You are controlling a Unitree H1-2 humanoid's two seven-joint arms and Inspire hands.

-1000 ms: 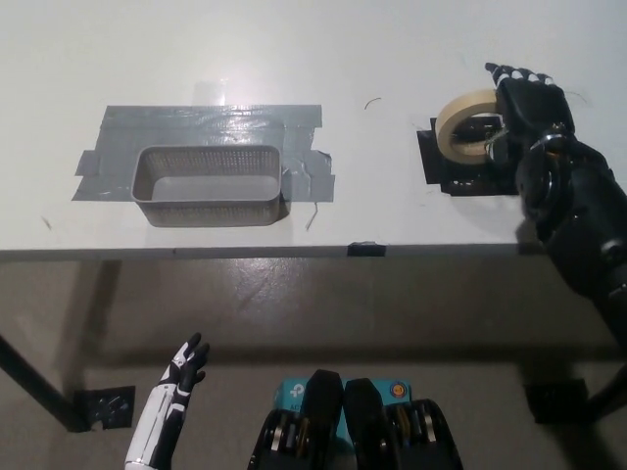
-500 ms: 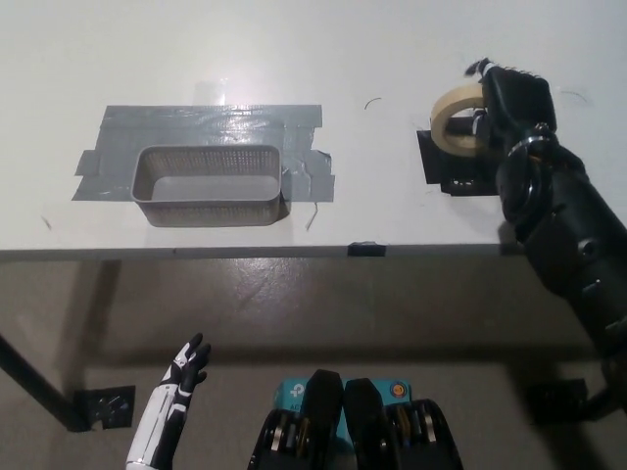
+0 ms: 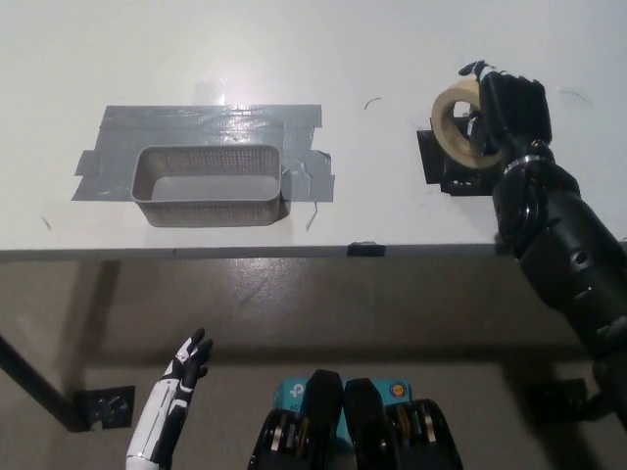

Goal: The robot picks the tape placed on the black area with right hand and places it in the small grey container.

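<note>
Head view — right hand (image 3: 507, 110) grips tape (image 3: 453, 125).

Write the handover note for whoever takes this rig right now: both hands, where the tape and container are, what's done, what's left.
Right hand: shut on the roll of tape, holding it tilted on edge over the black area at the table's right side.
Left hand: open, hanging idle below the table edge at the lower left.
Small grey container: on the grey-taped patch at the table's left, nothing in it.
Done: tape grasped and raised off the black area.
Left: carry the tape across to the container, release it inside, pull the hand back.
</note>
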